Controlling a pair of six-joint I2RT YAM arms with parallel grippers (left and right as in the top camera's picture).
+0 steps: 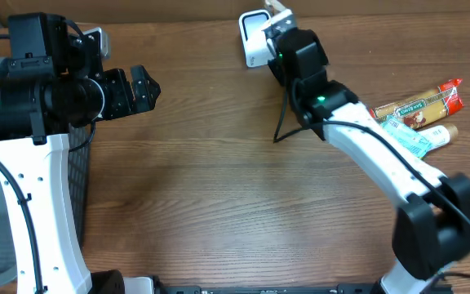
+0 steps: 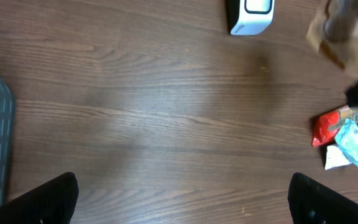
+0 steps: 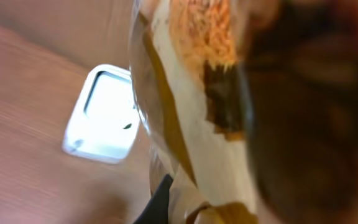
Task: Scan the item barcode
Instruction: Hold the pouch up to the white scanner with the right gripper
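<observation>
The right gripper (image 1: 286, 34) sits at the top centre of the overhead frame, its fingers pressed together on the held packet (image 3: 188, 106). This is a flat printed wrapper in orange, cream and brown, blurred by closeness to the lens.

In the right wrist view the packet's long axis runs from the top of the frame to the bottom, tilted slightly. The white barcode scanner (image 3: 103, 115) lies to its left and beyond it, with its window facing the front of the table.

In the overhead view the packet's pale end (image 1: 280, 13) shows just beside the scanner (image 1: 253, 37), on its right. The barcode cannot be located on the visible face.

The coming move is judged to depend on bringing the coded face square in front of the scanner window. That calls for a small shift toward frame left and possibly a wrist roll.

The right arm reaches diagonally from lower right to the scanner. The left gripper (image 1: 145, 86) hangs at upper left with its fingers spread wide, holding nothing and well apart from the scanner.

Spare items (image 1: 419, 114) lie at the right edge (not involved).
</observation>
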